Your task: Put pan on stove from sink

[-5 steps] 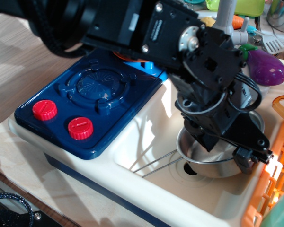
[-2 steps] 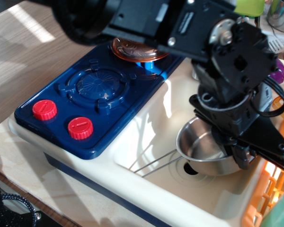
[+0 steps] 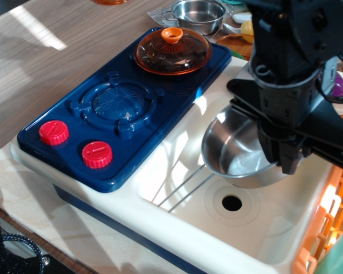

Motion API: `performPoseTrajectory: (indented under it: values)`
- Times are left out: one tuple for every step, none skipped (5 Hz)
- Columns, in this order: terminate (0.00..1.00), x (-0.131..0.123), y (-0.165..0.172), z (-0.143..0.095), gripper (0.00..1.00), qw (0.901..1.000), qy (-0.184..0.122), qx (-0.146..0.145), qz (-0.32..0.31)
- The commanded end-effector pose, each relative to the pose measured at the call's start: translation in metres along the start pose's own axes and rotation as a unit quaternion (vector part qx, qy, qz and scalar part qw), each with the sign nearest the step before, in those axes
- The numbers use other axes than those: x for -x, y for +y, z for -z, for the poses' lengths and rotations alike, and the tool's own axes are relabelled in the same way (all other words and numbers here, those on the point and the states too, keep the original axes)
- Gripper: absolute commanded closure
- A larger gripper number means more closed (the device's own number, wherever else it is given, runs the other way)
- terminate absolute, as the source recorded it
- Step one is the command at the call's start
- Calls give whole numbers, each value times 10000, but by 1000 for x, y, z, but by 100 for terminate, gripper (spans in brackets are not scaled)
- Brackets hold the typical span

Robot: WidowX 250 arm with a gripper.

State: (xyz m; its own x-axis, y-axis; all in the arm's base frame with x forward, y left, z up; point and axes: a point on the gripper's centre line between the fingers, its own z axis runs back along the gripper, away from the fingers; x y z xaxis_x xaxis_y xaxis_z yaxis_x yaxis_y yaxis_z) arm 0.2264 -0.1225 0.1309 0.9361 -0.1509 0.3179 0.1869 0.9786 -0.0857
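The black claw [image 3: 287, 164] is pinching the far-right rim of the pan [image 3: 235, 149], one finger inside the bowl and one outside. A moment ago the pan sat low in the sink [image 3: 177, 171], partly covering the drain hole [image 3: 231, 202]; now it hangs tilted in the air, clear of the basin floor, and the drain hole shows below it. Its thin wire handle [image 3: 180, 187] trails down to the claw's lower left. So the lift is made and the carry to the stove [image 3: 74, 123], well to the claw's left, is likely next. On the stove's far burner, up and left of the claw, sits an orange lid [image 3: 172, 50]; the near burner [image 3: 117, 103] is bare. A small steel pot [image 3: 197, 11] stands beyond the lid, and an orange dish rack [image 3: 326, 228] is just right of the claw
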Motion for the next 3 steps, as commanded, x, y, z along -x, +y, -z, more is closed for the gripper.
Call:
performPoseTrajectory:
  values:
    - [0, -12, 6, -40, 100, 9991, -55, -334, -242]
    - [0, -15, 6, -58, 100, 9975, 20, -630, -328]
    - [0, -19, 13, -72, 100, 9955, 77, -895, -315]
